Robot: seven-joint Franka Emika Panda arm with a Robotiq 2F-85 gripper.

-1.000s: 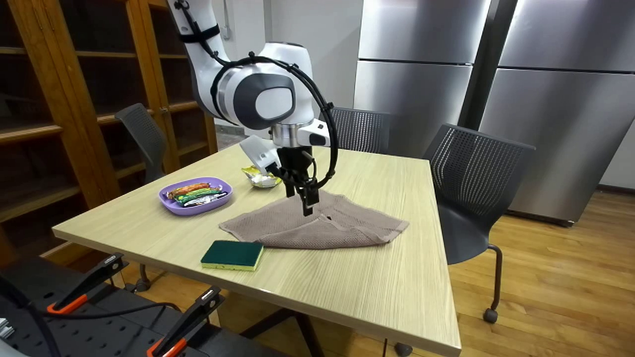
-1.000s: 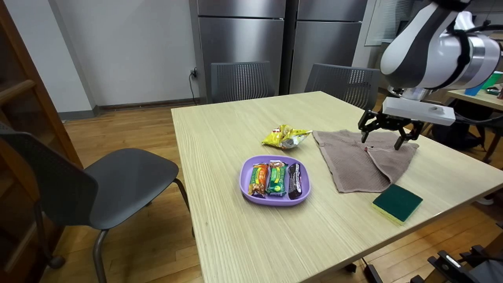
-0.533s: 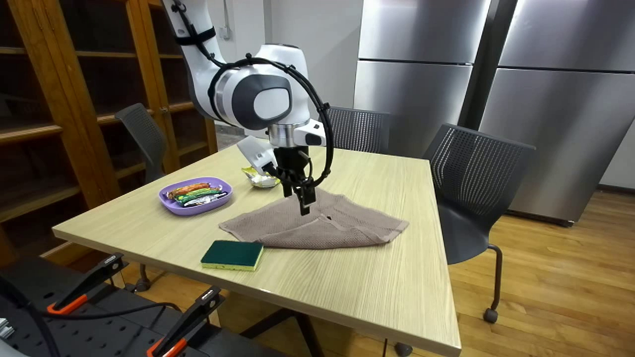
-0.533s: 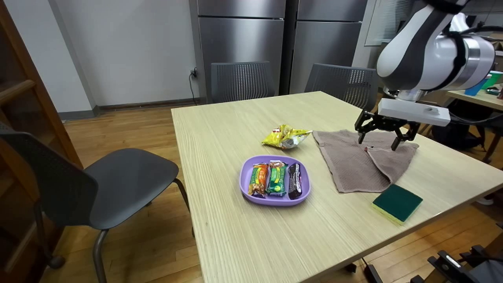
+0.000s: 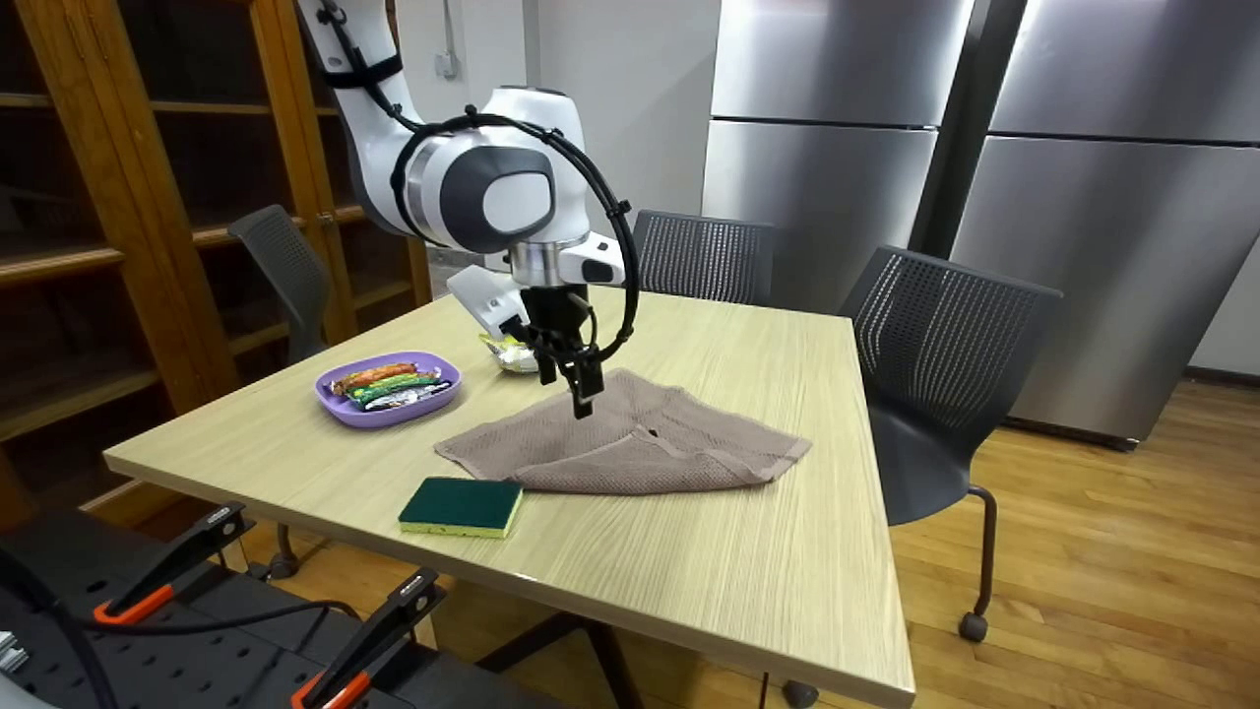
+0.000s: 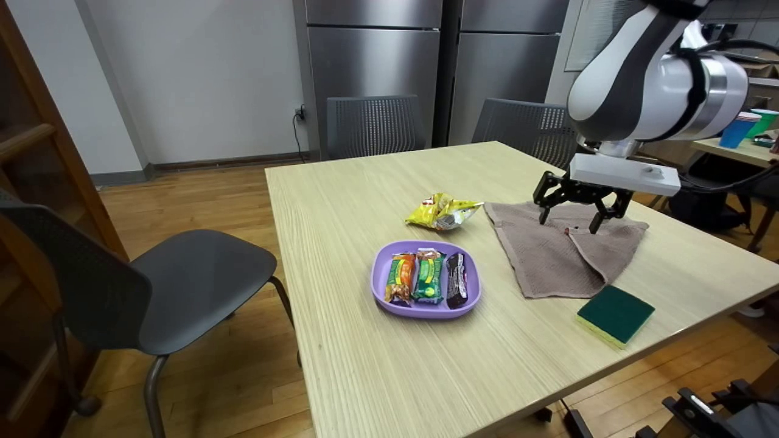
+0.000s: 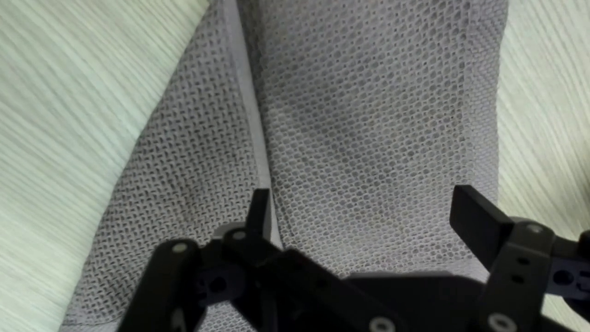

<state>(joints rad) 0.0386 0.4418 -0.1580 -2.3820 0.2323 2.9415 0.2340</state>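
Gripper [image 6: 569, 223] hovers, jaws apart, over partly folded towel [image 6: 538, 261]; sponge [image 6: 616, 313] nearby.

In both exterior views we look down across the same surface [image 5: 748, 561]; the wrist view faces the cloth [image 7: 341, 133] up close.

We've got one brown towel [image 5: 679, 468], one green-and-yellow sponge [image 5: 460, 504], one yellow snack bag [image 6: 439, 213] and one purple tray [image 6: 426, 312] with three wrapped bars [image 6: 429, 278] in it, on one big table [image 6: 365, 182]. We also count three chairs [image 5: 950, 340], two steel fridges [image 5: 817, 197] on the far side, two orange-tipped clamps [image 5: 379, 630] on the near side, plus one robot arm [image 5: 468, 192] with one gripper [image 6: 569, 222].
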